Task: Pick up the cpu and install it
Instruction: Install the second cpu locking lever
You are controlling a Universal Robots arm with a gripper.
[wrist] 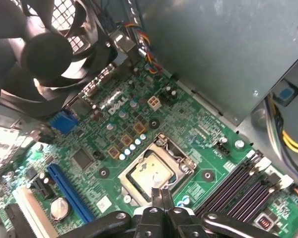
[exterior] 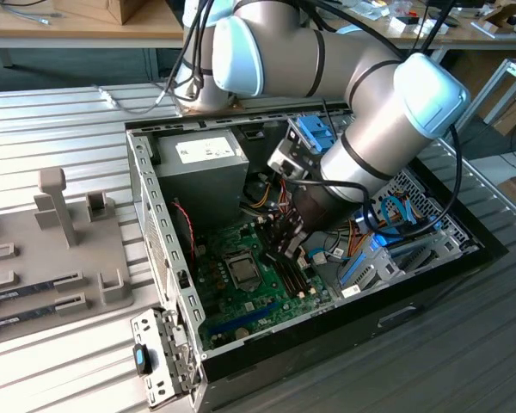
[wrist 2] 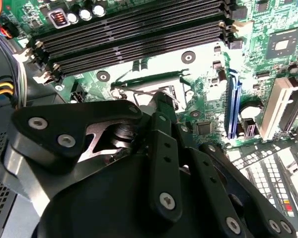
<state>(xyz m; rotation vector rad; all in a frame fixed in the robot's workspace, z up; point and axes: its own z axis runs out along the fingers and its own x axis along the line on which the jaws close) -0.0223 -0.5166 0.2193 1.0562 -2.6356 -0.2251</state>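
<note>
The cpu (wrist: 150, 171) was seen seated in the socket frame (wrist: 157, 169); the fingers (wrist: 155, 198), closed and empty, were best kept square above it.

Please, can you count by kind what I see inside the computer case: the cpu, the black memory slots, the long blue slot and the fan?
cpu, lying in the socket: 1
black memory slots: 4
long blue slot: 1
fan: 1
Total: 7
</note>
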